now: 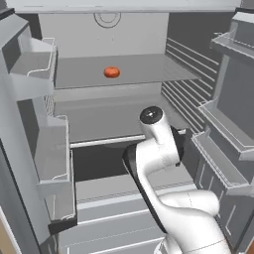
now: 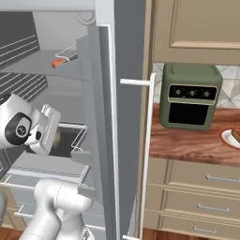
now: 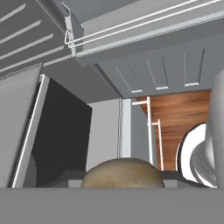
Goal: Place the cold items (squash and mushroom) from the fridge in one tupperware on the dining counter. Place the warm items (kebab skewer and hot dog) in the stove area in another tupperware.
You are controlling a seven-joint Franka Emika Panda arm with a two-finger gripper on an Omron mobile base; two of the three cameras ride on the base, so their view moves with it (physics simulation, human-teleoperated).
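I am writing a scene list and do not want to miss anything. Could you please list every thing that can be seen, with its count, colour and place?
fridge: one, grey, open in front of the robot, doors swung wide
orange item: one, orange-red, on the upper fridge shelf; too small to tell what it is
mushroom: one, tan-brown, rounded, right at the claw in the hand view
air fryer: one, green, on the wooden counter right of the fridge
plate: one, white, on the counter at the far right edge, with something brown on it
drawers: several, beige, below the counter
arm: one, white, reaching into the lower fridge
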